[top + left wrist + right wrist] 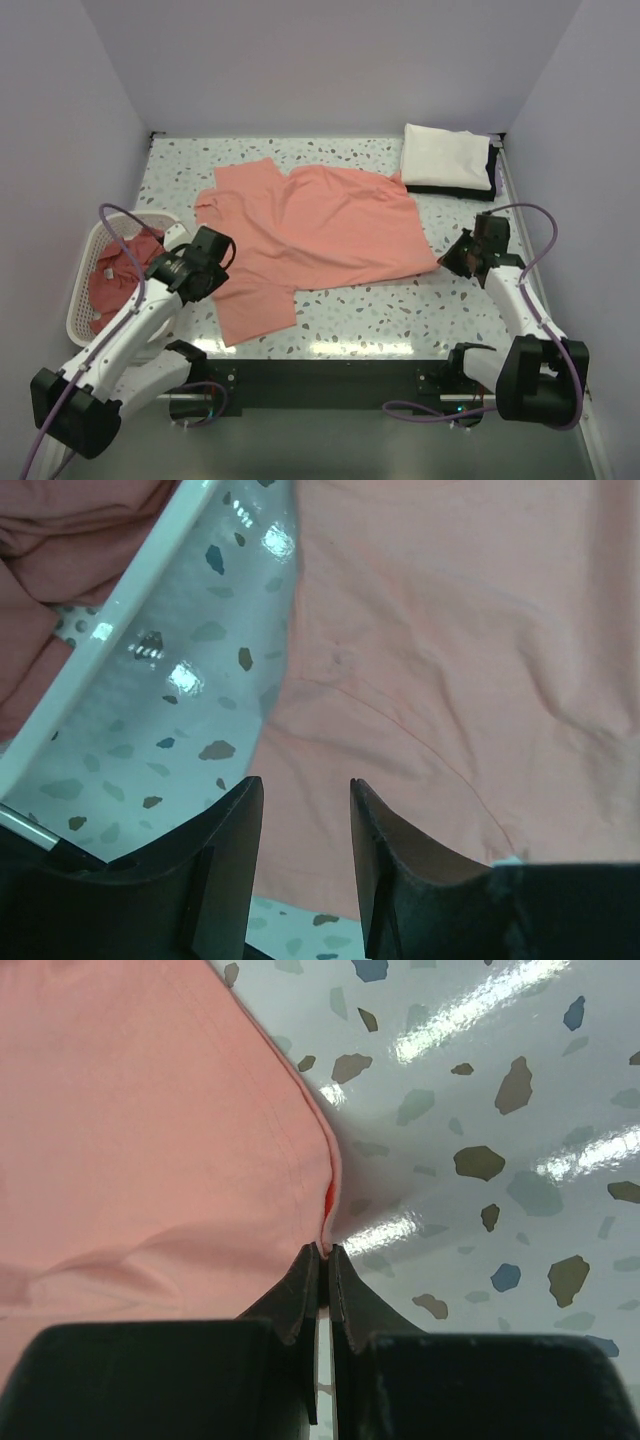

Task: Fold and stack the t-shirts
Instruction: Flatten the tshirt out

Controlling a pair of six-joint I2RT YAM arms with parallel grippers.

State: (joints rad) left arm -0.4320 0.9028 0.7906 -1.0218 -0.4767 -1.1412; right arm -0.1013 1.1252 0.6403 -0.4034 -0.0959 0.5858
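We see our right gripper (322,1252) pinching the edge of the pink t-shirt (330,225) on the table (400,310); our left gripper (305,785) is spread above it.

The right gripper (323,1252) pinches the salmon t-shirt (150,1130) at its edge, above the speckled surface (480,1090)

I'm looking at a plain salmon-pink short-sleeved t-shirt of thin cloth (320,235), one even colour all over. The glossy worktop (400,310) is pale grey-white terrazzo, flecked with brown, grey and blue. The white plastic lattice basket (80,305) holds crumpled salmon-pink cloth (115,275), a shade darker in there. A folded white cloth (445,155) lies on a black one (493,172). My jaws are black, and the walls (300,60) are pale lilac.
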